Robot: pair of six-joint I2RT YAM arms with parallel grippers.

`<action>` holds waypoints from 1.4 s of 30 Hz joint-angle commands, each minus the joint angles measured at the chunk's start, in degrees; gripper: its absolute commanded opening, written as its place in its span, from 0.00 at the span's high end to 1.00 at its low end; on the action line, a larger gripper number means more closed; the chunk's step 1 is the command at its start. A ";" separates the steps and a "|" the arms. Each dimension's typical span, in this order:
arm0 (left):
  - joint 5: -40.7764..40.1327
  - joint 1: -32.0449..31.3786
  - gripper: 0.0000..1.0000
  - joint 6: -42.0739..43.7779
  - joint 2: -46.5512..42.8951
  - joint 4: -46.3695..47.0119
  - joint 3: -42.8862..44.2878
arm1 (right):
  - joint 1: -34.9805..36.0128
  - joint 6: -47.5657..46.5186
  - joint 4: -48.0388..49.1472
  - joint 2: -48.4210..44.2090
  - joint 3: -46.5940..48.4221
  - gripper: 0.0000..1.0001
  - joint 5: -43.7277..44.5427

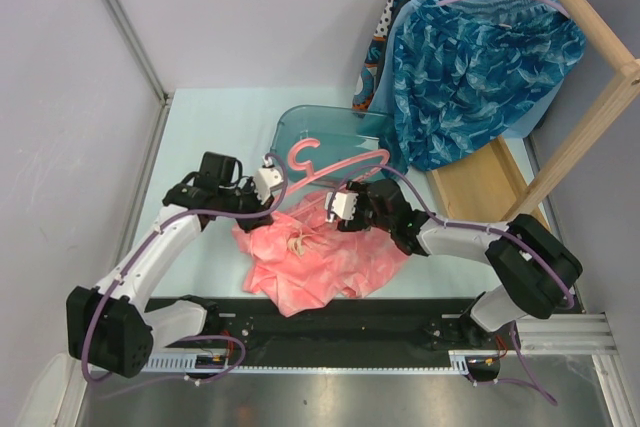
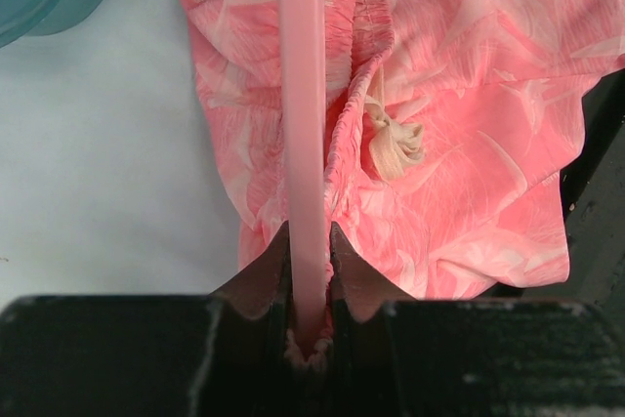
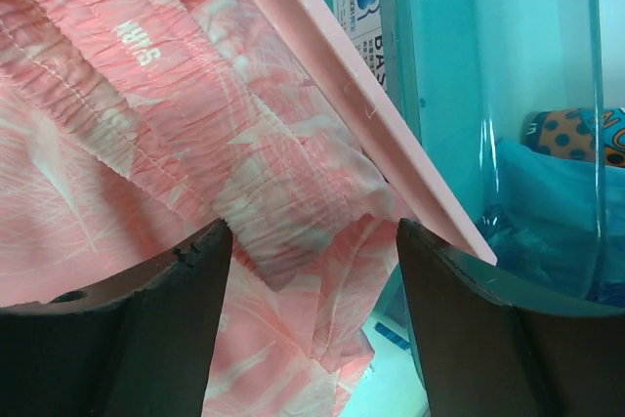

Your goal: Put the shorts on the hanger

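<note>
My left tool [image 2: 311, 241] is clamping the hanger [image 2: 301, 95]; my right tool [image 3: 312, 241] is gaping over the shorts [image 3: 146, 114]. They are not hanging yet.

I see a pale green surface [image 1: 200, 137]: shorts [image 1: 320, 262] lie crumpled at its near edge, a teal tub [image 1: 300, 122] just behind, a wooden rack [image 1: 480, 187] standing right.
</note>
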 commanded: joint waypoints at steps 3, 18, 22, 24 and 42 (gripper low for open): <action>3.03 0.52 0.99 -1.00 0.93 1.09 2.65 | -0.13 0.02 6.42 1.42 0.52 0.33 0.32; 3.65 1.04 1.00 -1.71 1.98 0.04 3.88 | 0.13 -1.22 21.11 3.81 0.00 0.45 -1.33; 3.65 1.22 1.00 -1.53 2.16 0.03 4.32 | 1.01 -4.46 20.94 5.04 -0.09 0.49 -5.29; 3.74 1.39 1.00 -1.62 2.33 -0.05 4.41 | 1.28 -5.17 21.20 6.61 -0.09 0.52 -5.38; 8.14 4.38 1.00 -3.20 2.95 -0.93 6.43 | 1.72 -14.66 29.11 15.15 -0.09 0.40 -0.20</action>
